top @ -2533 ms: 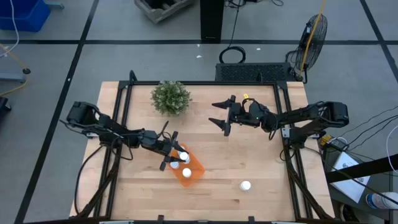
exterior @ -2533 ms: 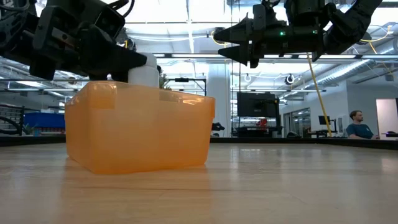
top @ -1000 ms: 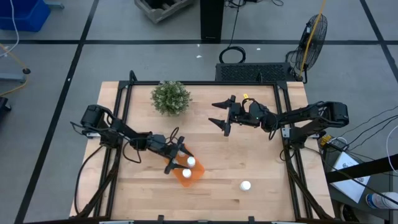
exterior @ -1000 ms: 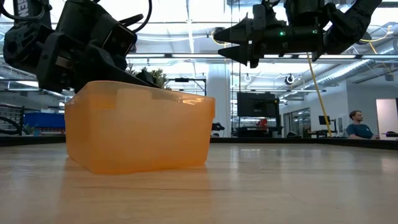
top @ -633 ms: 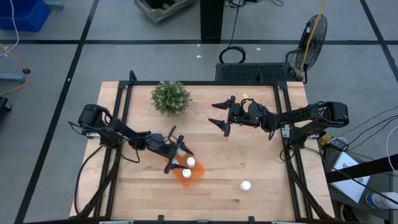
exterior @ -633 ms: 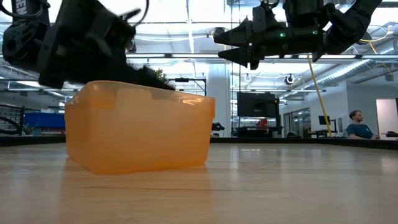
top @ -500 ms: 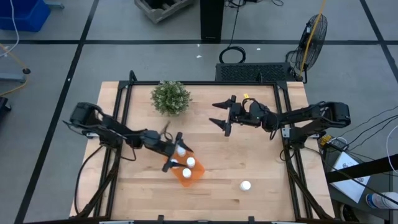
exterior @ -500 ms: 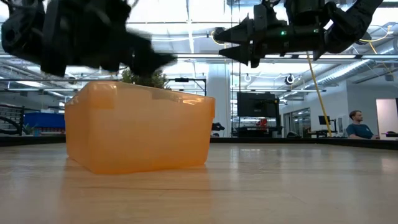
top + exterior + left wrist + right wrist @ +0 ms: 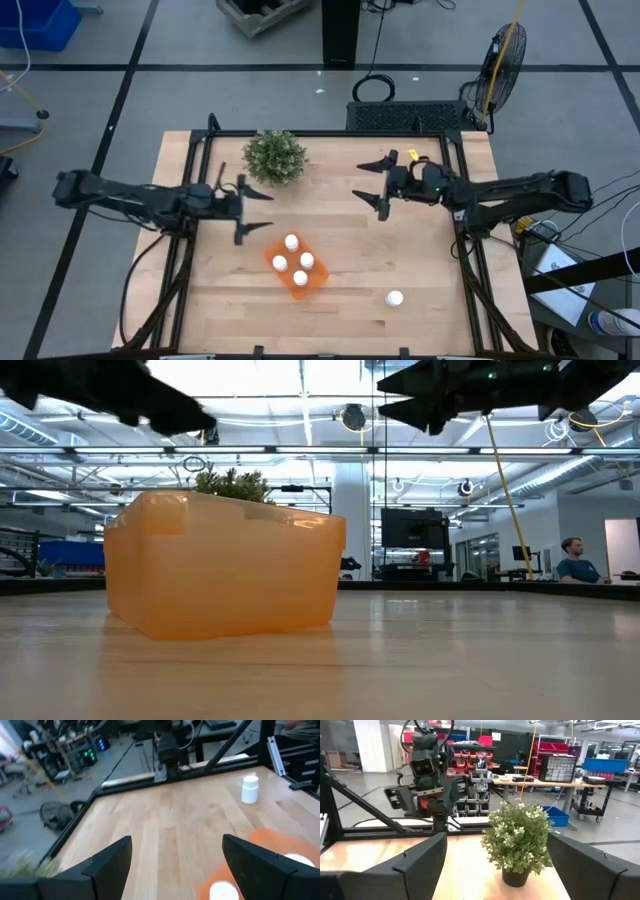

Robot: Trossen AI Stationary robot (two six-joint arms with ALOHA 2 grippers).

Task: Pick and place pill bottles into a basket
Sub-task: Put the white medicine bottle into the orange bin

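Note:
The orange basket (image 9: 297, 268) stands on the wooden table, near the middle, and several white pill bottles (image 9: 291, 242) stand upright in it. One more pill bottle (image 9: 395, 298) stands upright on the table toward the near right; it also shows in the left wrist view (image 9: 250, 788). My left gripper (image 9: 252, 210) hangs open above the table, left of the basket and apart from it, with nothing between its fingers (image 9: 110, 865). My right gripper (image 9: 365, 190) hangs open and high over the far middle of the table, pointing at the plant.
A round green potted plant (image 9: 274, 157) stands at the table's far left, and shows in the right wrist view (image 9: 517, 840). Bare wood lies between the basket (image 9: 225, 565) and the loose bottle. A black frame runs along the table's edges (image 9: 455, 240).
My left gripper has risen out of the basket and drawn back toward the table's left edge, tipping up toward level; the bottles it hid now show standing in the basket. My right gripper has moved a little up and toward the right edge, still open.

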